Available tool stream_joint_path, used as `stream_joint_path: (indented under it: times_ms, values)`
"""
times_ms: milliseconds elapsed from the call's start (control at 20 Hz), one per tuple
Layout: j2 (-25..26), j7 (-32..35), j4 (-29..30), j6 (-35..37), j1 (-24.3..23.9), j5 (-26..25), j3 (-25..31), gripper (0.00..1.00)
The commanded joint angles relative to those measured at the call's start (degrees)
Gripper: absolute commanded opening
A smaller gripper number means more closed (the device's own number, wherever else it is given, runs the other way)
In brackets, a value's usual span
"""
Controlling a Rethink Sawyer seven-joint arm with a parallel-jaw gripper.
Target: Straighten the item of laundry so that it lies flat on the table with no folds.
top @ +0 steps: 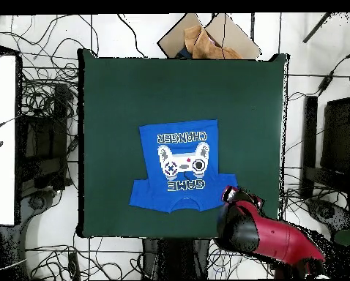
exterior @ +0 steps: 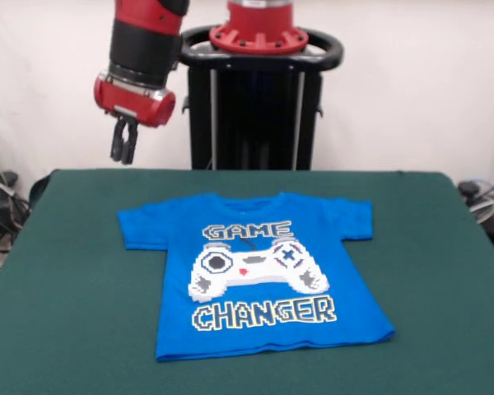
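Observation:
The blue T-shirt [exterior: 177, 329] lies spread out on the green table [exterior: 66, 288], print up, with the collar toward the robot and both sleeves out to the sides. Its hem looks slightly uneven. In the overhead view the shirt [top: 150, 146] sits near the middle of the table [top: 134, 88], and the arm covers one sleeve. My gripper [exterior: 123, 146] hangs in the air above the table's far edge, behind and to the left of the shirt, not touching it. Its fingers are close together and hold nothing. In the overhead view the gripper [top: 230, 195] sits under the arm's red wrist.
The black pedestal [exterior: 255, 99] stands behind the table's far edge. Brown cardboard and cloth [top: 207, 40] lie beyond the table's opposite edge. Cables [top: 46, 110] cover the floor around the table. A white surface [top: 2, 139] is at the left.

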Motion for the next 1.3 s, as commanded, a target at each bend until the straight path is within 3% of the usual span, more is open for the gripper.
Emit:
stream_joint_path:
  times_ms: [50,550,1300]
  values:
    - [-7.0,-1.3,6.3,10.2,-3.4,3.4,15.7,0.0]
    - [-11.1,-1.8,4.7,16.0,-8.2,7.2,23.6,0.0]
    - [-10.0,-3.5,0.8,20.5,-10.1,8.8,28.5,0.0]
